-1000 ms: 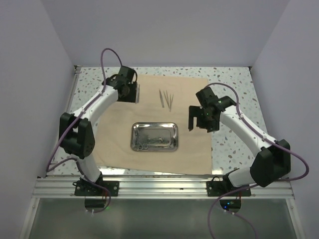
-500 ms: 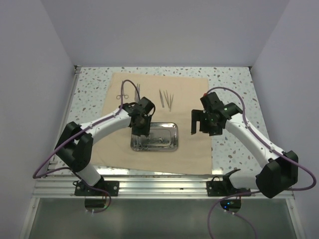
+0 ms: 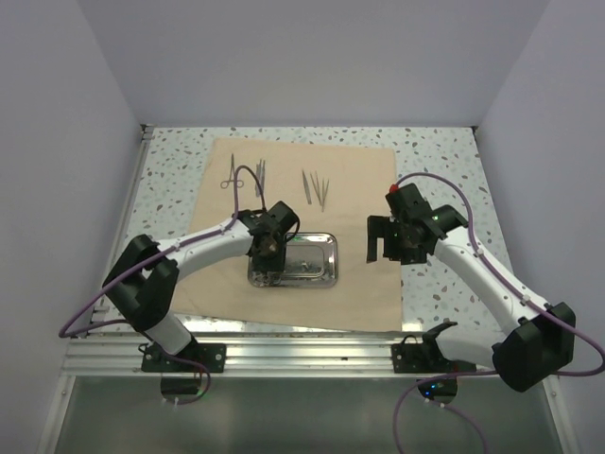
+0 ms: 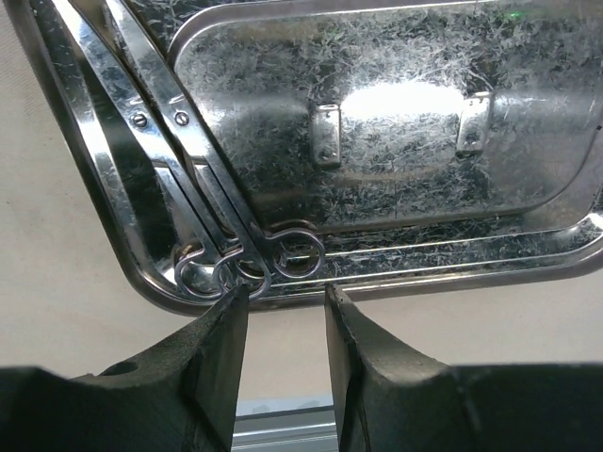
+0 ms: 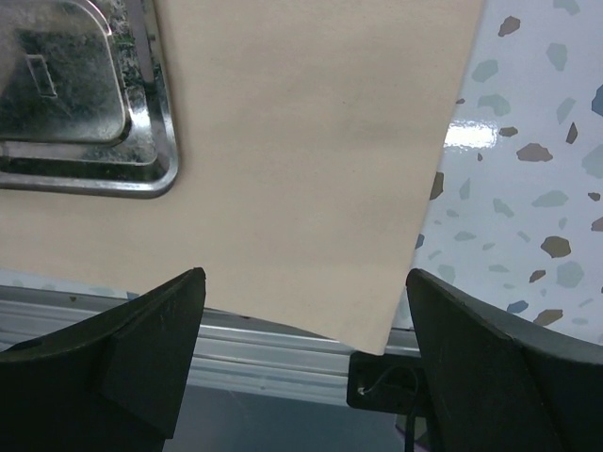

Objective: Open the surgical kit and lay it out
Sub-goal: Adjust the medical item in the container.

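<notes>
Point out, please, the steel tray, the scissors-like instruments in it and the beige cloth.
steel tray (image 4: 264, 113): left wrist view, bare floor.
scissors-like instruments (image 4: 141, 120): left wrist view, pivot screw.
beige cloth (image 5: 311, 141): right wrist view, bare middle.

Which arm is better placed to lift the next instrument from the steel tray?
Left. The left gripper hangs open at the ring handles of the scissors-like instruments in the steel tray; the right gripper hovers open over cloth wrap.
</notes>
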{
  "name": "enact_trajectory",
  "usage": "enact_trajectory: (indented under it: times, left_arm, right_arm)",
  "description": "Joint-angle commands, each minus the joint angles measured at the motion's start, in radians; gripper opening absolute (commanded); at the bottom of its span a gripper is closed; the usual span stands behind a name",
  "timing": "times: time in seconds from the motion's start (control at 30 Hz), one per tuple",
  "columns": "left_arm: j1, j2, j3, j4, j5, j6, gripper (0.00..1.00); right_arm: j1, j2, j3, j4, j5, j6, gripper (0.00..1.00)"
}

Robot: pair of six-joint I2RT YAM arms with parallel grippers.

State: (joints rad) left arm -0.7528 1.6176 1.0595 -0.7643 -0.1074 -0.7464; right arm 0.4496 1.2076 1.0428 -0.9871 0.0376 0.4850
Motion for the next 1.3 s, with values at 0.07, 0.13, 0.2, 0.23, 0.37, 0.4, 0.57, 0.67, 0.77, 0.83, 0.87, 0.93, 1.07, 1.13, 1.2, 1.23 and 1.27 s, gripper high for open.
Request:
enact_trajectory:
  times: [0.07, 0.13, 0.2, 0.23, 0.37, 0.4, 0.57, 0.67, 0.77, 0.83, 0.87, 0.93, 1.07, 1.13, 1.2, 1.23, 1.27]
  left_arm:
    - [-0.002, -0.022, -0.006, 0.037, -0.077, -0.047, 0.42]
    - [0.0, -0.013, 0.0, 0.04, -0.087, -0.047, 0.42]
    - [0.0, 0.002, 0.002, 0.046, -0.107, -0.05, 0.42]
    - [0.001, 0.005, 0.0, 0.051, -0.112, -0.05, 0.42]
    - [0.007, 0.027, 0.003, 0.072, -0.13, -0.042, 0.41]
    - [0.012, 0.033, 0.007, 0.072, -0.132, -0.041, 0.42]
    - [0.033, 0.06, 0.008, 0.1, -0.126, -0.025, 0.41]
    - [0.052, 0.079, 0.002, 0.123, -0.111, -0.013, 0.42]
    - [0.067, 0.102, 0.002, 0.143, -0.095, -0.002, 0.41]
    - [0.072, 0.12, 0.002, 0.16, -0.081, 0.013, 0.41]
    - [0.072, 0.128, 0.003, 0.18, -0.063, 0.024, 0.4]
    - [0.072, 0.157, 0.016, 0.194, -0.04, 0.031, 0.4]
    - [0.073, 0.211, 0.051, 0.203, -0.015, 0.058, 0.36]
    - [0.072, 0.226, 0.069, 0.209, -0.011, 0.074, 0.36]
    - [0.072, 0.235, 0.088, 0.209, -0.012, 0.088, 0.36]
    - [0.073, 0.251, 0.095, 0.206, -0.015, 0.093, 0.36]
    - [0.072, 0.261, 0.106, 0.201, -0.017, 0.097, 0.35]
  right_arm:
    - [-0.003, -0.014, 0.006, -0.015, -0.011, -0.023, 0.92]
    - [-0.003, -0.01, 0.016, -0.018, -0.007, -0.025, 0.92]
    - [-0.002, -0.006, 0.023, -0.024, -0.002, -0.026, 0.92]
    - [-0.003, -0.005, 0.025, -0.024, -0.002, -0.026, 0.92]
    - [-0.003, -0.002, 0.026, -0.027, 0.001, -0.022, 0.92]
    - [-0.003, -0.003, 0.025, -0.028, 0.001, -0.02, 0.92]
    - [-0.003, 0.013, 0.033, -0.031, 0.007, -0.017, 0.92]
    - [-0.002, 0.03, 0.045, -0.033, 0.01, -0.016, 0.92]
    - [-0.002, 0.044, 0.062, -0.036, 0.016, -0.014, 0.92]
    - [-0.002, 0.056, 0.068, -0.035, 0.015, -0.014, 0.92]
    - [-0.003, 0.061, 0.072, -0.036, 0.019, -0.013, 0.92]
    - [-0.003, 0.073, 0.082, -0.036, 0.019, -0.013, 0.92]
    - [-0.002, 0.093, 0.094, -0.035, 0.021, -0.01, 0.92]
    - [-0.003, 0.102, 0.102, -0.032, 0.024, -0.008, 0.92]
    - [-0.002, 0.109, 0.108, -0.028, 0.024, -0.006, 0.92]
    - [-0.002, 0.112, 0.109, -0.03, 0.025, -0.005, 0.92]
    - [-0.003, 0.115, 0.111, -0.028, 0.025, -0.003, 0.92]
